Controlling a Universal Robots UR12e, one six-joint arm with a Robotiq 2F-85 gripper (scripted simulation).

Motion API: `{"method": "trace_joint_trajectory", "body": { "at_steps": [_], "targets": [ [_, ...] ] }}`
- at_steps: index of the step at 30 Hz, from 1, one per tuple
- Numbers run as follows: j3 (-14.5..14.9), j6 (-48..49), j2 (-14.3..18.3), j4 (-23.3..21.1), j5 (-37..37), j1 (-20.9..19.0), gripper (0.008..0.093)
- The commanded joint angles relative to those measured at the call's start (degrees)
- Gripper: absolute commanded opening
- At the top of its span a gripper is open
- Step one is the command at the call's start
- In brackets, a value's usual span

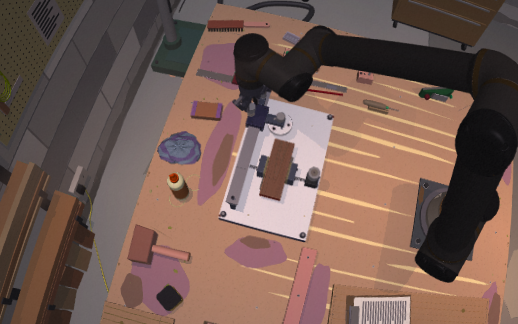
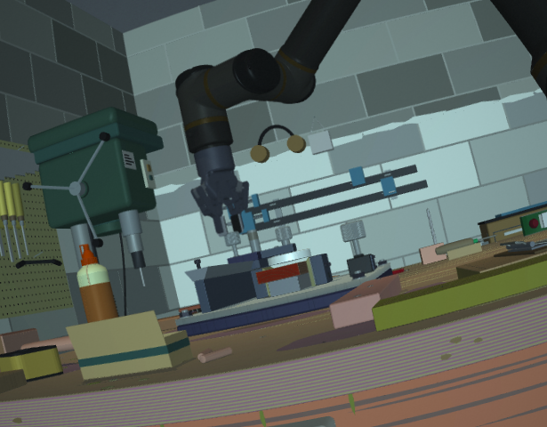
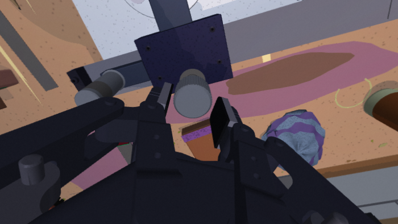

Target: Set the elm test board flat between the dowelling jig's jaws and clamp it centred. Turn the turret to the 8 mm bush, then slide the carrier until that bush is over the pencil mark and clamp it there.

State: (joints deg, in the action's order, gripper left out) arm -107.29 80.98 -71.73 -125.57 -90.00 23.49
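Observation:
The carrier's knurled clamp knob [image 3: 192, 94] stands on the dark blue carrier block [image 3: 183, 50], right under my gripper [image 3: 190, 113], which is open and holds nothing. The carrier [image 1: 256, 120] sits at the far end of the grey rail [image 1: 243, 165], with the round white turret [image 1: 281, 122] on its arm beside it. The reddish elm board [image 1: 277, 169] lies flat between the jig's jaws on the white base plate, the jaw knob [image 1: 313, 175] to its right. In the second side camera my gripper [image 2: 227, 223] hangs just above the knob [image 2: 232, 239].
The green drill press [image 2: 96, 174] stands at the bench's far left corner. A glue bottle [image 1: 177, 184], a blue rag [image 1: 180, 147], a sanding block [image 1: 206, 109] and a mallet [image 1: 153, 247] lie left of the jig. A steel rule and a pencil lie behind it.

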Motion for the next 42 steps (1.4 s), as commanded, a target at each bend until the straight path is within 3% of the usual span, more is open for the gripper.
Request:
{"method": "trace_joint_trajectory", "body": {
  "at_steps": [1,11,16,36,42],
  "targets": [
    [0.2,0.0,-0.2,0.3,0.0,0.0,0.0425],
    [0.8,0.0,-1.1,1.8,0.0,0.0,0.0425],
    [0.9,0.0,-1.1,1.9,0.0,0.0,0.0520],
    [0.9,0.0,-1.1,1.9,0.0,0.0,0.0480],
    [4.0,0.0,-4.1,7.7,0.0,0.0,0.0480]
  ]
}}
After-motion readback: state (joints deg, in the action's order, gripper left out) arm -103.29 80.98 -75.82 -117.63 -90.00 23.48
